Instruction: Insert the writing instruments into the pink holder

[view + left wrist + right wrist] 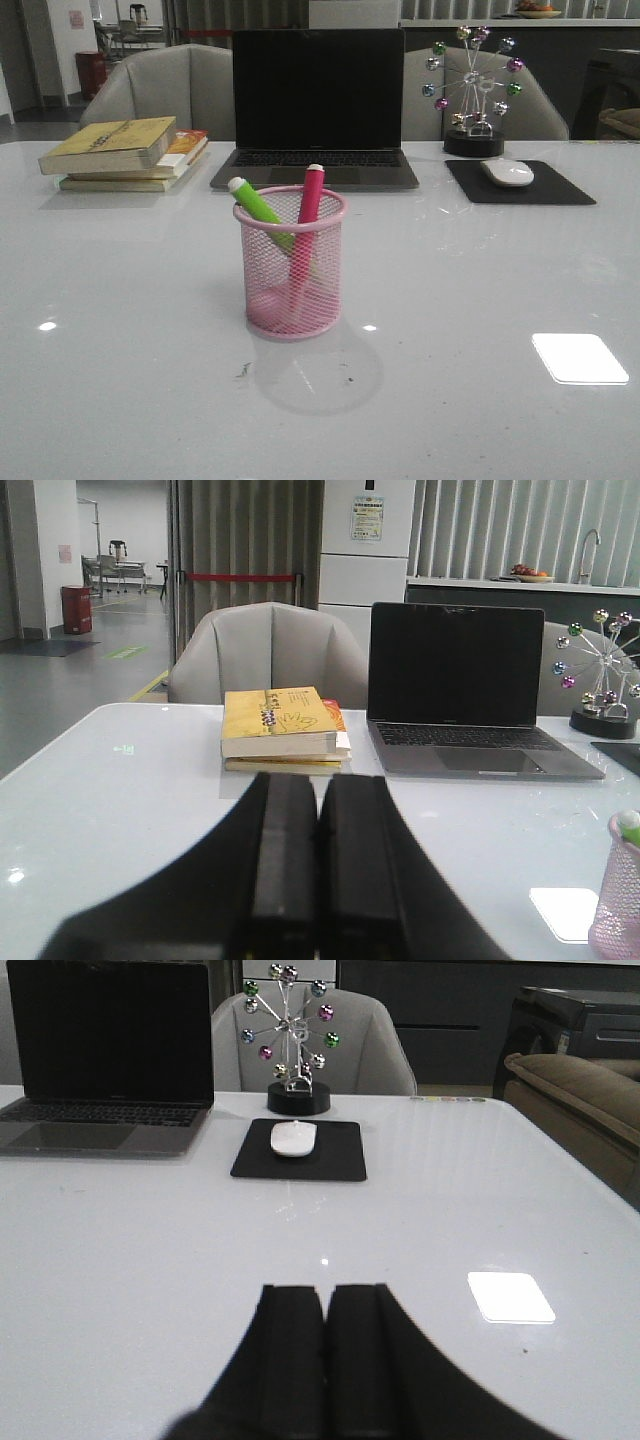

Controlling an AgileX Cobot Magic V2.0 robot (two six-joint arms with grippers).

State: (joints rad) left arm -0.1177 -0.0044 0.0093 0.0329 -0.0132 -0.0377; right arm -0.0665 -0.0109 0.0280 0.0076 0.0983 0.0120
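The big white table [120, 380] is smooth and shiny, and bright lights glint on its top. At the far side, in the middle, an open laptop [317, 105] stands with a flat black screen and a grey keyboard. To its left lies a stack of books [125, 152], the top one yellow with a soft paper cover. To the right of the laptop is a flat black mouse pad [520, 183] with a smooth, rounded white mouse [508, 172] on it, and behind the pad stands a wheel toy [474, 85] of thin metal spokes with shiny colored balls on a round black base. Near the middle of the table stands the pink holder [291, 265], a round cup made of thin wire mesh with a rolled rim and a solid base. Inside it are both pens, tilted and sticking out above the rim: the green pen [258, 207] leans to the left and the pink pen [305, 225] leans to the right, each fat and round with a white tip. The left gripper [318, 880] has thick, flat black fingers pressed together with nothing between them; the holder shows only at the edge of its view, off to the right. The right gripper [324, 1360] is closed and empty too, and the holder is not in its view.
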